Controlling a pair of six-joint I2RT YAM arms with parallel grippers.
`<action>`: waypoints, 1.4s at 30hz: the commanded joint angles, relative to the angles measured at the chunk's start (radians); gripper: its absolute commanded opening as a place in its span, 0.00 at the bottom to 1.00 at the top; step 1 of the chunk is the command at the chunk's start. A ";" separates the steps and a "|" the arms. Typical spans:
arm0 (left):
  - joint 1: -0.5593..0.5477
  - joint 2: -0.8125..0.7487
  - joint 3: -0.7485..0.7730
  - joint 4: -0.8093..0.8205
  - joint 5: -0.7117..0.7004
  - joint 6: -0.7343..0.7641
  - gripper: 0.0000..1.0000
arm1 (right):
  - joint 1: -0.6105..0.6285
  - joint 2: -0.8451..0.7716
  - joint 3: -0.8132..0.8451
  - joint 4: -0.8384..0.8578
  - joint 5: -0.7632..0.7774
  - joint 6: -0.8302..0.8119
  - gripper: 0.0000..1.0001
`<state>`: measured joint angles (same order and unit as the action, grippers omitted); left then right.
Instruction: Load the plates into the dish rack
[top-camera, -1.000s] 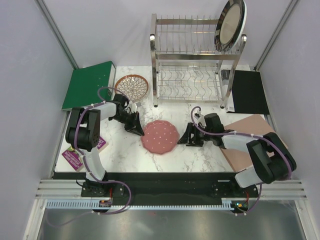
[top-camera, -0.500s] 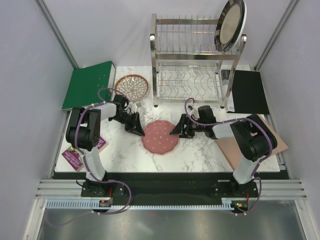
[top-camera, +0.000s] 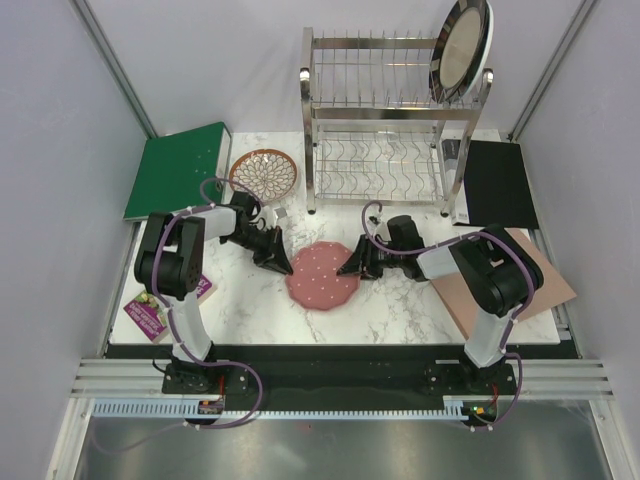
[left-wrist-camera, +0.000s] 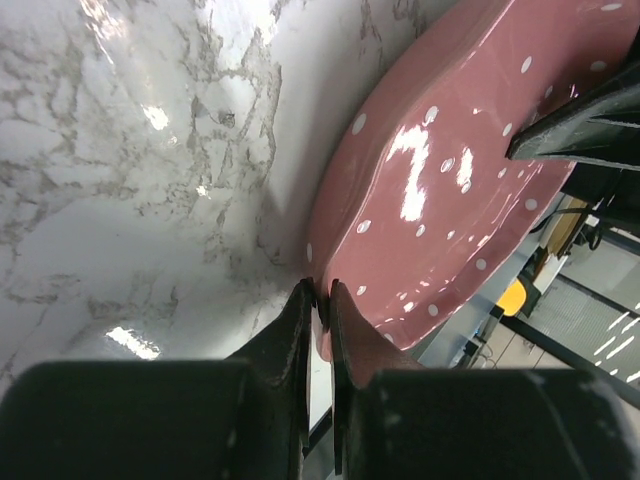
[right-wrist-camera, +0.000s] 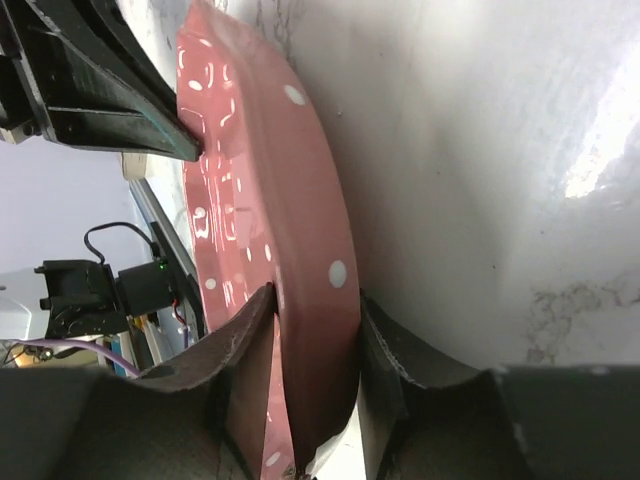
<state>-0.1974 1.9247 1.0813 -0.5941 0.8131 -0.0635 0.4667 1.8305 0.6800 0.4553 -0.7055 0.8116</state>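
A pink plate with white dots (top-camera: 320, 278) lies on the marble table between my two grippers. My left gripper (top-camera: 281, 263) is shut, pinching the plate's left rim (left-wrist-camera: 322, 318) between its fingertips. At the plate's right rim (right-wrist-camera: 310, 260), my right gripper (top-camera: 349, 268) has one finger on the top face and one under the edge, both touching. A brown-and-white petal plate (top-camera: 264, 173) lies at the back left. The dark-rimmed plate with a beige centre (top-camera: 461, 50) stands in the top tier of the steel dish rack (top-camera: 385, 130), at its right end.
A green board (top-camera: 178, 168) lies at the far left and a black pad (top-camera: 497, 183) to the right of the rack. A pink board (top-camera: 505, 290) lies under the right arm. A purple card (top-camera: 150, 312) sits by the left arm's base.
My right gripper slid left to the pink plate's right rim and closed on it. The left gripper stayed pinched on the left rim, barely moving.
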 joint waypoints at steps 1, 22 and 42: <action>-0.020 -0.001 -0.018 0.020 0.034 -0.039 0.07 | 0.013 -0.020 0.039 -0.056 0.008 -0.038 0.38; 0.093 -0.387 -0.015 -0.042 -0.143 0.096 0.67 | -0.073 -0.459 0.711 -1.059 0.064 -0.686 0.00; 0.026 -0.374 0.060 -0.029 -0.006 0.168 0.64 | -0.048 -0.289 1.588 -0.742 1.162 -0.822 0.00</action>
<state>-0.1379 1.6138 1.1137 -0.6361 0.7700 0.0292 0.3996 1.4689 2.1578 -0.5892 -0.0311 -0.0574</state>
